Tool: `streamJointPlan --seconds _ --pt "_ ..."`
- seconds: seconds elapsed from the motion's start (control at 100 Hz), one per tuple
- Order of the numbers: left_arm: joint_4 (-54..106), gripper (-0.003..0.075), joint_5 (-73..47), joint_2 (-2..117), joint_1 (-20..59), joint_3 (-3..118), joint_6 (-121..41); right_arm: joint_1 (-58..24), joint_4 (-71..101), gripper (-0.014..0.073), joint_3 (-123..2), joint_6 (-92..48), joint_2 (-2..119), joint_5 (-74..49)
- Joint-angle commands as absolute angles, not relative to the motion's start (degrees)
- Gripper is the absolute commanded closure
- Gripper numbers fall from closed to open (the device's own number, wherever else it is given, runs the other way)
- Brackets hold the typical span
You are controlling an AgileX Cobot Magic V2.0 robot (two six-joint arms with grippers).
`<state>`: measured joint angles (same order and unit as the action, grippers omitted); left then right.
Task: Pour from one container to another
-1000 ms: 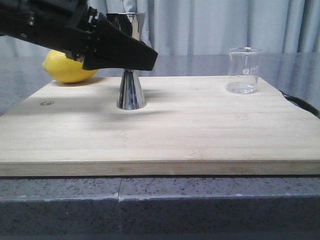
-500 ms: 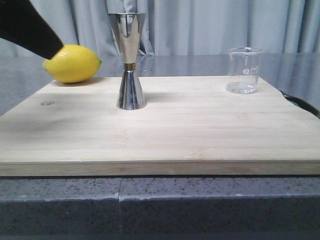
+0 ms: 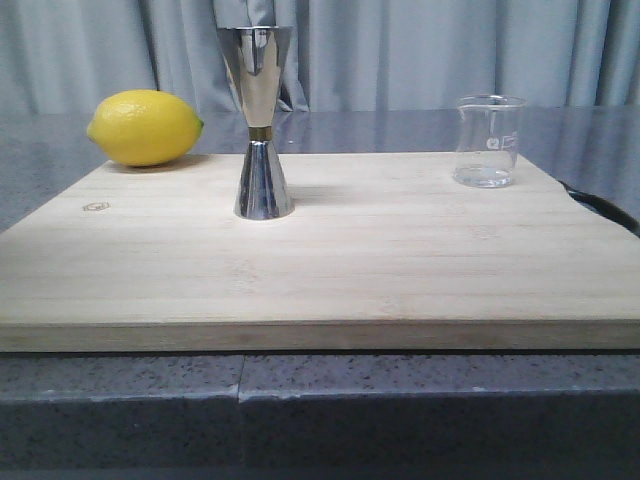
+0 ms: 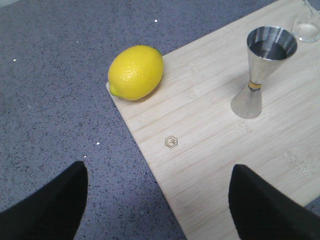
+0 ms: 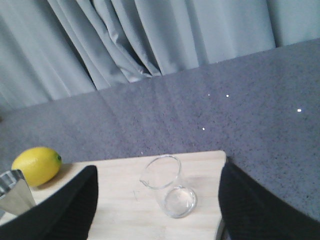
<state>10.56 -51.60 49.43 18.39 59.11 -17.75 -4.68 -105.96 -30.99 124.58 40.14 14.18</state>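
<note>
Beaker (image 5: 167,186) and jigger (image 3: 256,120) stand upright, axes vertical; the beaker's lip faces the lemon (image 3: 145,127). Both my hands gape wide, empty, fingertips cropped.

Out of the front view altogether: no arm, wrist or gripper in sight there. Seen only through the wrist cameras. Left gripper (image 4: 160,200) spread wide, 2 black fingers (image 4: 47,210) showing as dark wedges at either lower corner of its view, nothing between them, nothing touched. Held high and tilted down. Right gripper (image 5: 157,207) likewise parted, 2 black fingers (image 5: 255,207) framing the lower corners of its view, gap bare, gripping nothing. Angled more forward than down. Only the finger ends visible on each side; wrists and arm links hidden behind the cameras, pose past that not readable.
</note>
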Motion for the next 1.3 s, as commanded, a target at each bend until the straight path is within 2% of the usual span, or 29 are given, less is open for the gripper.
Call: streamJointPlan --seconds 0.0,0.3,0.54,0.63,0.72,0.85,0.99,1.1,1.29 --pt "10.63 0.0205 -48.58 46.91 18.82 59.14 -13.57 -4.42 -105.43 0.0134 -32.51 126.47 37.17 11.48" --pt "8.86 0.0205 -38.79 38.42 18.82 49.67 -4.59 -4.42 -105.41 0.0134 -28.66 133.35 23.77 6.66" --pt "8.76 0.0205 -30.49 36.12 18.82 42.75 -3.75 -4.42 -105.14 0.0135 -25.84 135.43 15.18 3.83" --pt "8.76 0.0218 -28.13 36.12 18.82 41.97 -3.75 -4.42 -105.25 0.0183 -25.63 135.43 14.12 2.93" --pt "8.64 0.0279 -27.05 36.12 18.82 42.0 -3.75 -4.42 -105.25 0.0321 -25.63 135.43 14.12 2.94" --pt "8.64 0.0432 -26.85 36.12 18.82 42.0 -3.75 -4.42 -105.33 0.0524 -25.63 135.43 14.12 2.94" --pt "8.64 0.0612 -26.61 36.12 18.82 42.0 -3.75 -4.42 -105.33 0.0662 -25.63 135.43 14.12 2.67" --pt "8.54 0.0741 -24.86 36.12 18.82 42.0 -3.75 -4.42 -105.33 0.0665 -25.63 135.43 14.12 1.71" --pt "7.77 0.0739 -23.74 36.12 18.82 42.0 -3.75 -4.42 -105.62 0.0665 -25.63 135.43 14.12 2.07"
